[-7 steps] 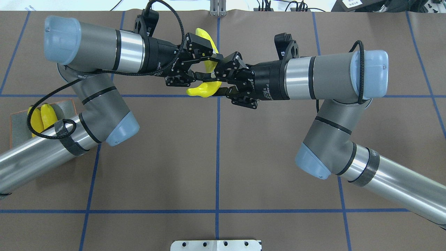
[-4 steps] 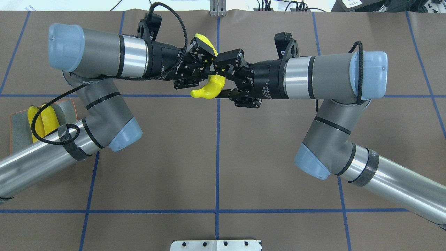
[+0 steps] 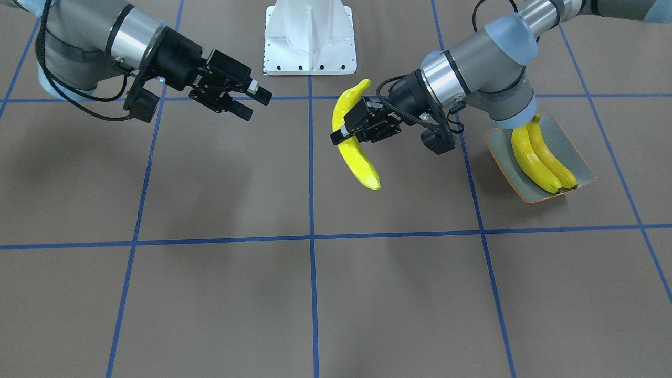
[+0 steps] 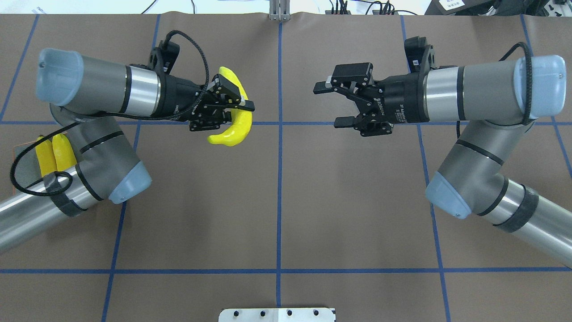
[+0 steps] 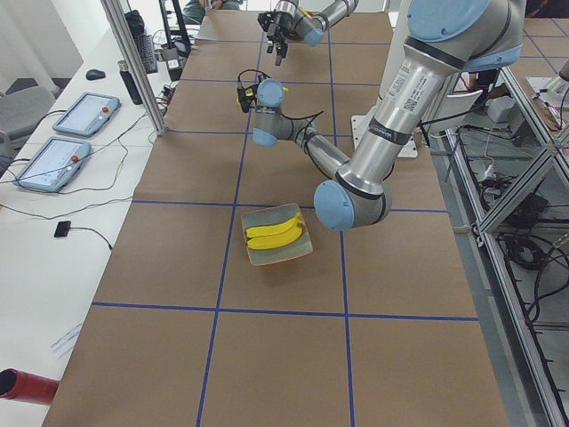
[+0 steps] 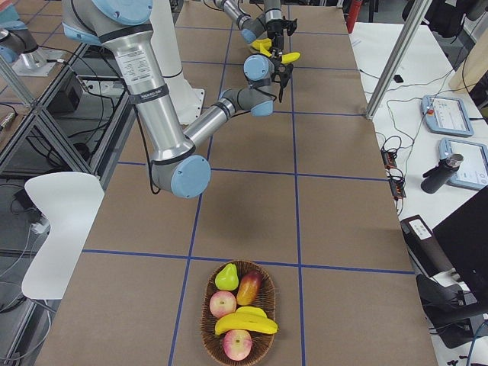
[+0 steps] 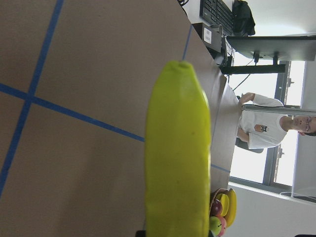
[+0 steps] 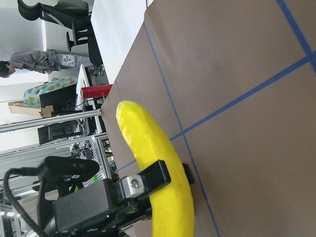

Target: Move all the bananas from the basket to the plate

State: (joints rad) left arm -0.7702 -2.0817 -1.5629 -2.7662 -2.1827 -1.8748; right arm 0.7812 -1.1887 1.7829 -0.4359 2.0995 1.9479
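Note:
My left gripper is shut on a yellow banana and holds it above the table left of the centre line. In the front view the same gripper grips this banana at its middle. The banana fills the left wrist view and shows in the right wrist view. My right gripper is open and empty, apart from the banana to its left. Two bananas lie side by side on the grey-green plate, partly hidden under my left arm from overhead. Two more bananas lie in the basket.
The wicker basket at the table's right end also holds a pear and several apples. The plate sits near the table's left end. The white robot base stands at the table's near edge.
Both grippers were on the banana at the table's middle. The right gripper has let go, opened and drawn back to the right. The left gripper has carried the banana to the left.

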